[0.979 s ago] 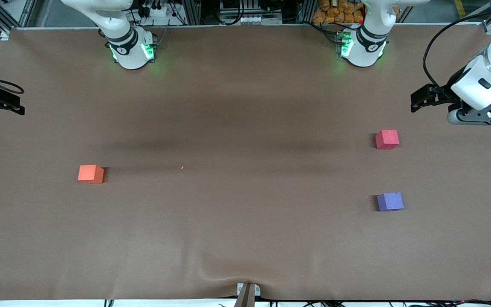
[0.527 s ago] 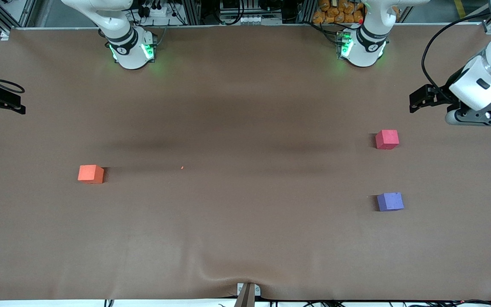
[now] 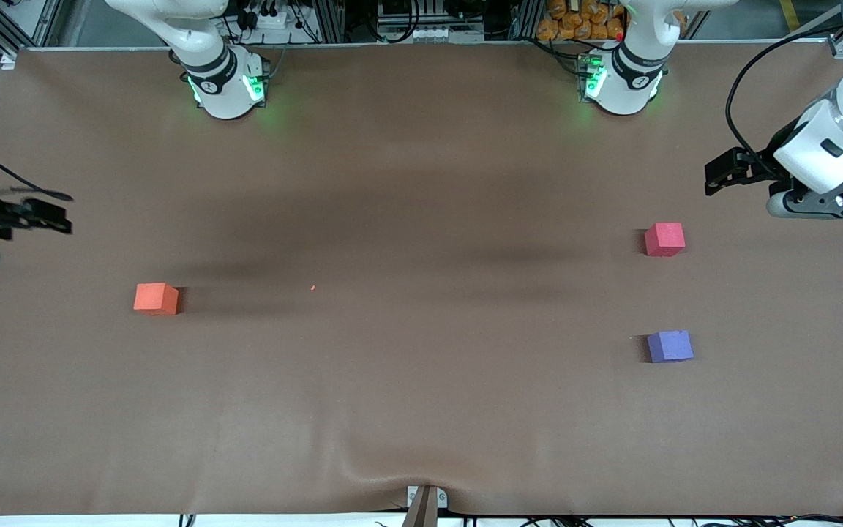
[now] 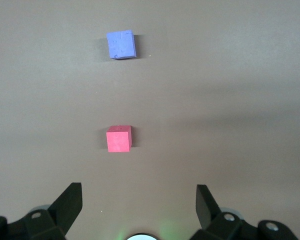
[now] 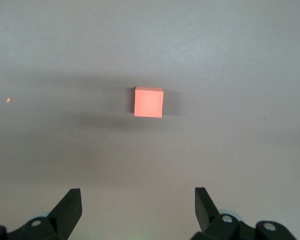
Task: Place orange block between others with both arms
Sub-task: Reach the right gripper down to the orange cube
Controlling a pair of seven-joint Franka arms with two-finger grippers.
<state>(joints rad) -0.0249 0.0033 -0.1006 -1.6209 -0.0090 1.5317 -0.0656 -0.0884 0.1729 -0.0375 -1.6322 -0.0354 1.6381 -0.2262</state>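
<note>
Orange block (image 3: 156, 298) sits on brown tabletop (image 3: 407, 380); left hand (image 4: 137, 202) and right hand (image 5: 137, 205) spread.

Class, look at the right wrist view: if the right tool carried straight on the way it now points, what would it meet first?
Probably the orange block: it lies ahead of the open right tool, with only bare table before it. Depth is hard to judge.

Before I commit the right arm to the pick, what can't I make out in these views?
- Right gripper: motion-blurred at the front view's edge.
- Left gripper: partly hidden by its own wrist, front view.
- Speck near the orange block: too small to identify.
- Both wrist views: finger bases cut off by the edge.
</note>
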